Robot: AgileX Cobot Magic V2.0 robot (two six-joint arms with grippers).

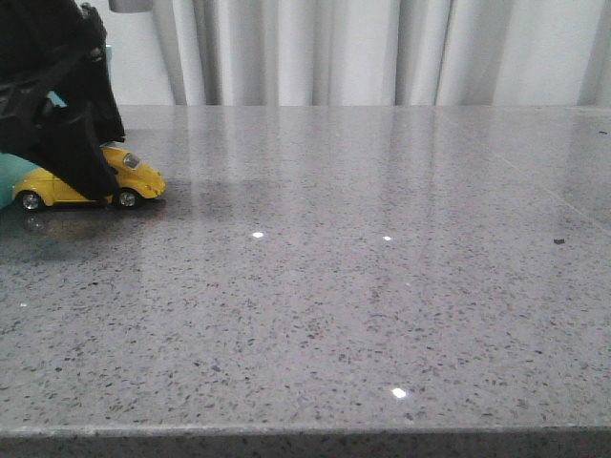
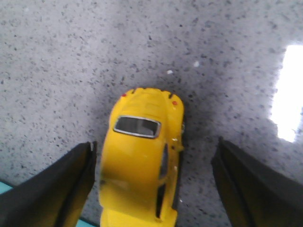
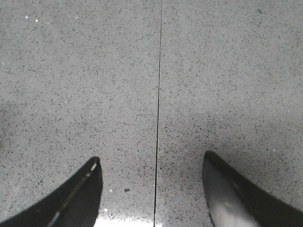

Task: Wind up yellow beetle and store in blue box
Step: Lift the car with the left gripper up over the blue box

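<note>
L tool (image 2: 154,189) is spread wide, not gripping: its two dark fingers (image 2: 57,189) stand either side of the yellow beetle (image 2: 142,175) w/ bench showing between the car and the finger on the door-mirror side. The other finger sits just beside the car's flank; can't tell if it touches. The car lies between the fingers, nearer that one, rear window and tail lights pointing away from the wrist cam.

Front view: L tool (image 1: 81,157) comes down over the yellow beetle (image 1: 134,176) at the far L edge of the bench, black arm covering the car's middle. Rounded end w/ a dark window and two black tyres w/ silver hubs show; all visible wheels rest on the bench. Just behind the car, a sliver of the blue box (image 1: 11,176) peeks out beside the arm, mostly hidden. A turquoise corner (image 2: 4,187) also shows in the L wrist view by the finger.

R tool (image 3: 154,189) is also released, fingers (image 3: 80,194) well apart w/ nothing between them, hanging over bare bench (image 3: 213,85). A thin dark seam (image 3: 158,94) in the surface runs straight between the fingers.

Bench (image 1: 363,286) is grey speckled stone, glossy, w/ small light spots. White curtain (image 1: 382,48) hangs behind it.
</note>
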